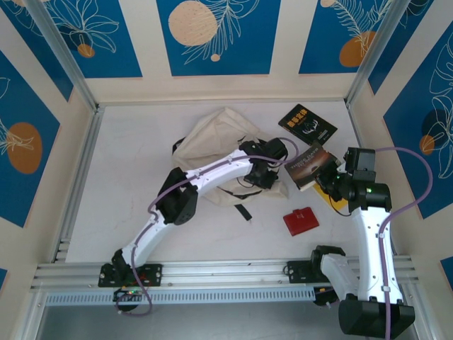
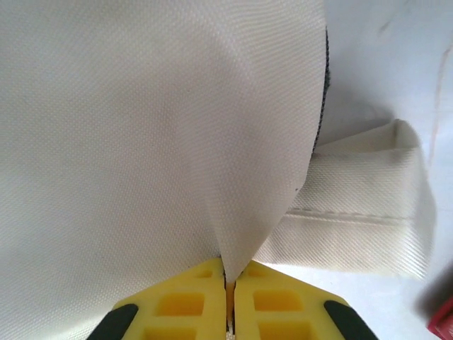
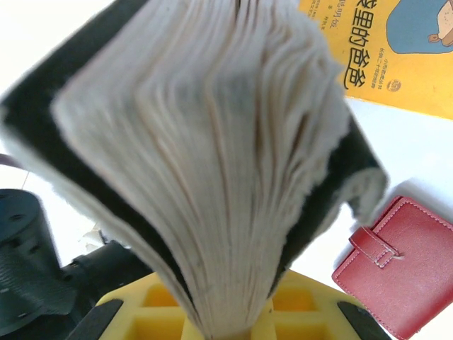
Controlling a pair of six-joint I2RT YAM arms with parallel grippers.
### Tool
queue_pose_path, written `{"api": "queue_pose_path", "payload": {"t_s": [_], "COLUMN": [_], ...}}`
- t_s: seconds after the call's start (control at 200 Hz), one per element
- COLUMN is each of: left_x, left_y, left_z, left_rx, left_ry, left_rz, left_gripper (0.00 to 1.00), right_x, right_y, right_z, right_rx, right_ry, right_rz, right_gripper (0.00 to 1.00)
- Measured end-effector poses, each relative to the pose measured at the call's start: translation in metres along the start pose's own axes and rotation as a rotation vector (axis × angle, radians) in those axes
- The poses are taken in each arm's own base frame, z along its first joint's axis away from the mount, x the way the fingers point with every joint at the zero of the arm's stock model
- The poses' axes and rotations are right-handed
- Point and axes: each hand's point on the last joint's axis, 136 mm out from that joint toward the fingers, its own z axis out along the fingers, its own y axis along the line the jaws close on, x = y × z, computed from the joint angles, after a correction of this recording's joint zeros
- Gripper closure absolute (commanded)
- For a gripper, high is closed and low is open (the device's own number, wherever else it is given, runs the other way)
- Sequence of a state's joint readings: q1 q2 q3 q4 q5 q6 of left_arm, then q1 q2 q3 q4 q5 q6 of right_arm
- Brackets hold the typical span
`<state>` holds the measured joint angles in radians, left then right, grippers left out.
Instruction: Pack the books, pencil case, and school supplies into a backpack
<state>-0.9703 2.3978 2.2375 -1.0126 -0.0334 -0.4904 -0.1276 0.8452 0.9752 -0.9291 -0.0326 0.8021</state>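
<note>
Cloth of the backpack (image 2: 141,142) fills most of the left wrist view, a cream weave gathered into a fold right at the left tool (image 2: 228,287). The tool's yellow pads are clenched on that fold with no gap between them. From above, the backpack (image 1: 219,138) lies crumpled on the white table (image 1: 134,191), and the left tool (image 1: 267,172) sits at its right edge (the arm crosses the bag's middle, so any opening is hard to make out). Just right of the pads, a cream webbing loop (image 2: 354,219) lies flat on the table.

The right tool (image 1: 328,178) is clamped on the dark-covered book (image 1: 309,164). Its wrist camera looks straight along the dark-covered book (image 3: 212,163), whose pages fan out from between the pads of the right tool (image 3: 237,329), and the cover's print is too blurred to read. Beyond that tool lies the yellow book (image 3: 393,46), cut off by the frame edge. The black book (image 1: 307,125) rests flat on the table past both tools, near the backpack. A red wallet (image 1: 301,221) lies near the right tool, to its left. Up close, the red wallet (image 3: 396,262) shows a snap tab.
</note>
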Motion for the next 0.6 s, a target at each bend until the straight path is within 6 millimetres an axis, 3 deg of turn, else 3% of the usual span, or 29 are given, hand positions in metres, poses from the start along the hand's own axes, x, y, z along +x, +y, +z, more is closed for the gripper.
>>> {"api": "queue_pose_path", "payload": {"t_s": [0.18, 0.395, 0.6], "left_x": [-0.013, -0.025, -0.033], "left_y": [0.007, 0.039, 0.060], "left_z": [-0.042, -0.100, -0.141], "left_rx": [0.022, 0.003, -0.005], "left_ry": [-0.067, -0.180, -0.283], "left_rz": [0.003, -0.041, -0.074], "left_gripper": [0.93, 0.93, 0.93], "right_x": [0.002, 0.004, 0.022], "right_y": [-0.003, -0.002, 0.022], "right_z": [0.002, 0.002, 0.007], "right_rx": [0.008, 0.000, -0.159], "right_ry": [0.008, 0.019, 0.129], "right_rz": [0.002, -0.018, -0.047], "right_gripper": [1.00, 1.00, 0.99]}}
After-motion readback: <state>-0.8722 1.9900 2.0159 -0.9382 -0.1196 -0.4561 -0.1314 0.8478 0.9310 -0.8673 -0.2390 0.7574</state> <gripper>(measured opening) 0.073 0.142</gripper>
